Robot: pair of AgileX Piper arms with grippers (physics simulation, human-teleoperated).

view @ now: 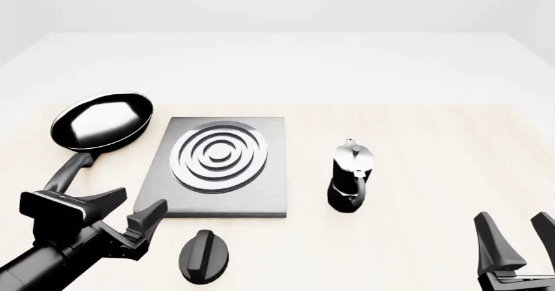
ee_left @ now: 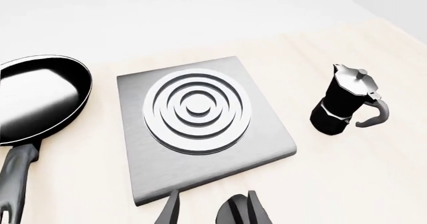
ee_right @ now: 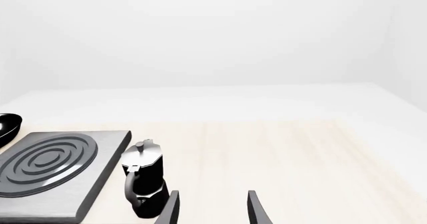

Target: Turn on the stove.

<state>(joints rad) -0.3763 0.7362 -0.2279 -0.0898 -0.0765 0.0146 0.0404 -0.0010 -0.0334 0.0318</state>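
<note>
**A:** Where is the thing you must turn?

**B:** The knob [view: 205, 256] lies on the worktop [view: 416, 167] just in front of the stove [view: 223, 167], near its front edge and apart from the slab. Your left end effector [view: 129, 212] is to the left of it, fingers spread and holding nothing. In the left wrist view the knob shows just beside one finger.

**A:** And your right arm?

**B:** The right end effector [view: 518, 239] is also spread and empty, well apart from the knob, low on the right side.

**A:** What may go wrong?

**B:** I think the knob can slide if you close on its oval base and not on the ridge. You may then only push it over the worktop. Also the frying pan [view: 100, 121] handle is near your left arm, so a wide swing could knock it. The moka pot [view: 351, 175] stands to the right of the stove, so it is less in danger.
</note>
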